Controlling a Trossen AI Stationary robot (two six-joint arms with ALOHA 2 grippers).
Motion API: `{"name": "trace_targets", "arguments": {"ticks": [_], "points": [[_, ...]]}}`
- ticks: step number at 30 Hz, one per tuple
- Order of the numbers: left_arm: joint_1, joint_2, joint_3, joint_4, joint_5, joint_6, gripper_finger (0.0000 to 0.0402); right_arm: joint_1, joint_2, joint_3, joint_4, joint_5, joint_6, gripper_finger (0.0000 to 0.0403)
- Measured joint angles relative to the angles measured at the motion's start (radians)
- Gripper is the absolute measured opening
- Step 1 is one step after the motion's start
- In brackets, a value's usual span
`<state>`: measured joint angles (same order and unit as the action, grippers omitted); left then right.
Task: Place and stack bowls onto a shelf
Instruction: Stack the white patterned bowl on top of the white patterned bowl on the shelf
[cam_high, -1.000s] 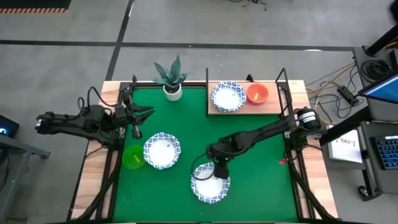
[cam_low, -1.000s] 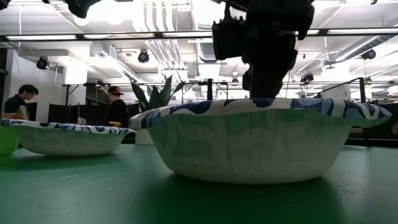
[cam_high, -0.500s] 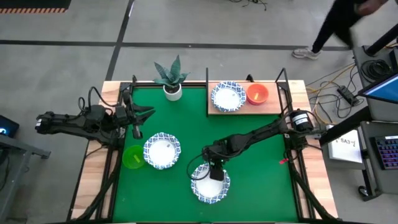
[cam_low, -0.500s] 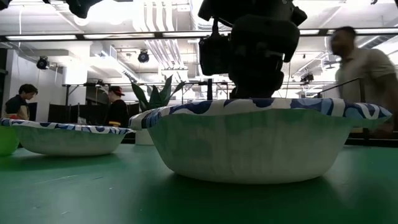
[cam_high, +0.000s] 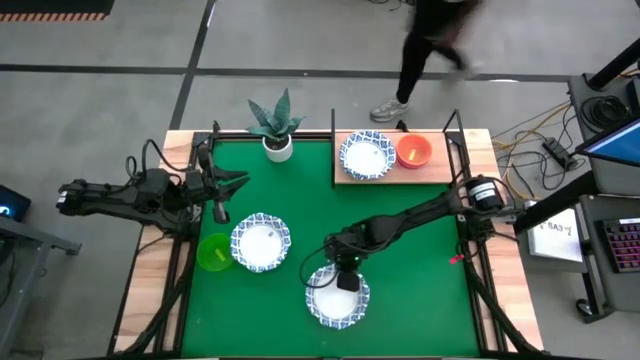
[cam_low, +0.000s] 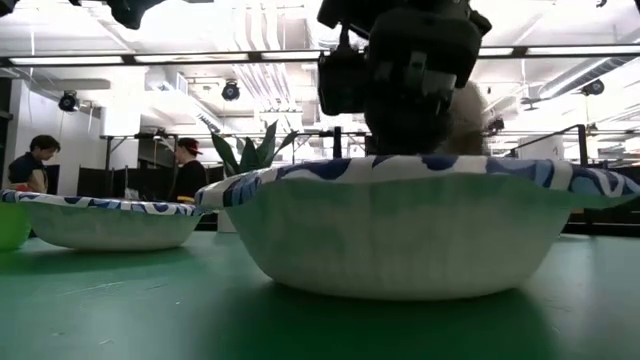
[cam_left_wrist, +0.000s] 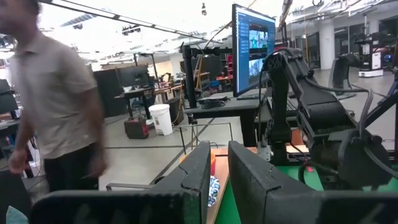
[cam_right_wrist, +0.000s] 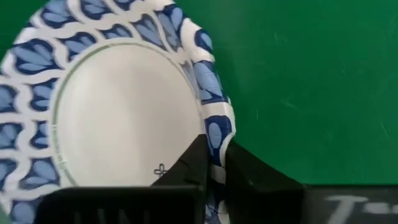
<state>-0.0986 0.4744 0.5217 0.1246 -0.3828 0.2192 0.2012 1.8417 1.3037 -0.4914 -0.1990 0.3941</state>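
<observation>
Right arm reaches in from the right edge, bent down over the front centre of the surface; right gripper points down, jaws pinched together on the rim of a white bowl with blue patterned rim. Left arm stretched level along the left edge, left gripper aloft, jaws nearly together, holding nothing.

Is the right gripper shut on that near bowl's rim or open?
Shut. In the right wrist view the right gripper pinches the blue rim of the bowl between its two fingers.
</observation>
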Motion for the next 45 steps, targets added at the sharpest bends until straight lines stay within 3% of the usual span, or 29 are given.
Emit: {"name": "trace_targets", "arguments": {"ticks": [6,14,20,27,32,36,45], "points": [[0.0,0.0,0.0,0.001,0.0,0.0,0.004,-0.023,-0.073,0.0,-0.057,0.003,0.006,0.0013],[0.0,0.0,0.0,0.002,0.0,0.0,0.004,-0.12,-0.27,0.042,-0.219,-0.008,0.005,0.0012],[0.0,0.0,0.0,0.001,0.0,0.0,0.004,-0.273,-0.438,0.045,-0.299,0.008,-0.05,0.0012],[0.0,0.0,0.0,0.0,0.0,0.0,0.004,-0.558,-0.563,0.037,-0.418,0.056,-0.149,0.0012],[0.0,0.001,0.0,0.0,0.0,0.002,0.004,-0.768,-0.558,0.033,-0.439,0.034,-0.233,0.0012],[0.0,0.001,0.0,0.0,0.0,0.003,0.004,-0.907,-0.523,0.032,-0.439,-0.053,-0.292,0.0012],[0.0,0.001,0.0,0.001,0.0,0.004,0.004,-1.043,-0.397,0.032,-0.393,-0.074,-0.36,0.0012]]}}
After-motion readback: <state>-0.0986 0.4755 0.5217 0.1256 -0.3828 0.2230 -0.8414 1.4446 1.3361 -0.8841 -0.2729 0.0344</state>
